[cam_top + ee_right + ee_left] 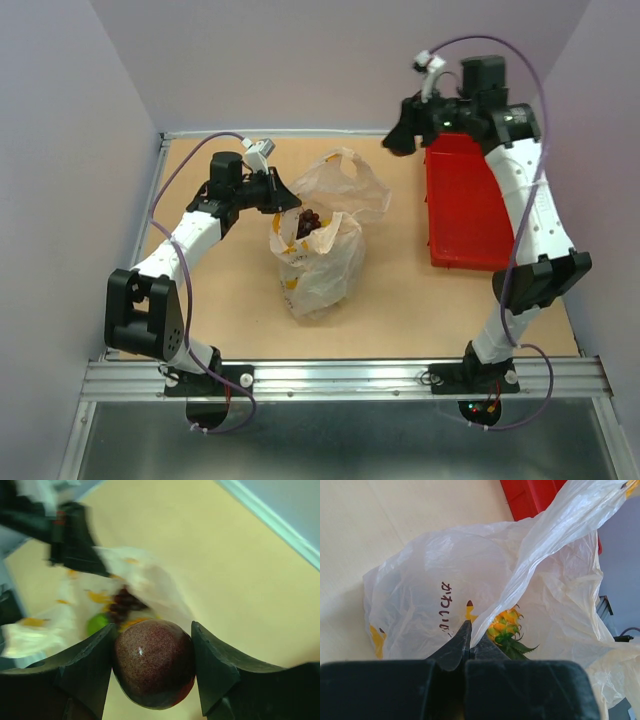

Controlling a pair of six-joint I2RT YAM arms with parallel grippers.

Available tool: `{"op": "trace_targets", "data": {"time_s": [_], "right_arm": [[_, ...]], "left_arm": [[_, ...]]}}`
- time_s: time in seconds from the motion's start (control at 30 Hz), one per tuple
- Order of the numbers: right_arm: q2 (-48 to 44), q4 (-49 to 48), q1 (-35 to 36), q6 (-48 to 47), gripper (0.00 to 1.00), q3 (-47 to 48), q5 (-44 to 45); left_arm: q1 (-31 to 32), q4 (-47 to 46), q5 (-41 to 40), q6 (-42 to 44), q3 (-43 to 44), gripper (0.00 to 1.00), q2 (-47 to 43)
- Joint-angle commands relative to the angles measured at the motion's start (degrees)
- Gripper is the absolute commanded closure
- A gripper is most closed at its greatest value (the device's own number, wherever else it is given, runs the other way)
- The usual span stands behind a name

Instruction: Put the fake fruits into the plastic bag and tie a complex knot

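At the middle of the counter (220, 320), the plastic bag (320, 265) stands open with the grape cluster (310, 220) and pineapple (505, 622) inside. The left fingers (462, 642), together, pinch its rim. Near the far edge, beside the red tray (465, 215), the right fingers (97, 662) clamp a dark red fruit (152, 665).

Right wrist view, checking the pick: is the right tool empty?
No, the right tool grips a round dark red fruit between its two fingers.
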State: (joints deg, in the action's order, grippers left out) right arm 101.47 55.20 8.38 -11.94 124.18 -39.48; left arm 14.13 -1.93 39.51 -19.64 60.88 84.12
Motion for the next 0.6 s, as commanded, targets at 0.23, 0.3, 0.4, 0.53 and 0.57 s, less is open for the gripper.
{"op": "trace_targets", "data": {"time_s": [0.23,0.3,0.4,0.53,0.57], "right_arm": [[5.9,-4.4,21.1,-1.3,0.69,1.9,0.0],[6.4,-6.1,21.7,-2.6,0.51,-0.9,1.5],[7.4,-7.2,22.6,-4.3,0.20,-2.2,2.8],[7.3,-7.3,23.3,-4.1,0.07,0.1,1.9],[6.2,-7.3,23.4,-3.6,0.00,0.6,1.5]], "left_arm": [[-0.3,-0.9,2.0,0.4,1.0,1.00,-3.3],[-0.3,-1.3,2.4,0.2,1.0,1.00,-3.4],[-0.3,-1.3,2.9,0.3,1.1,1.00,-3.4],[-0.3,-0.6,2.9,0.9,1.5,1.00,-3.3],[-0.4,-0.2,2.9,1.4,1.8,1.00,-3.1]]}}
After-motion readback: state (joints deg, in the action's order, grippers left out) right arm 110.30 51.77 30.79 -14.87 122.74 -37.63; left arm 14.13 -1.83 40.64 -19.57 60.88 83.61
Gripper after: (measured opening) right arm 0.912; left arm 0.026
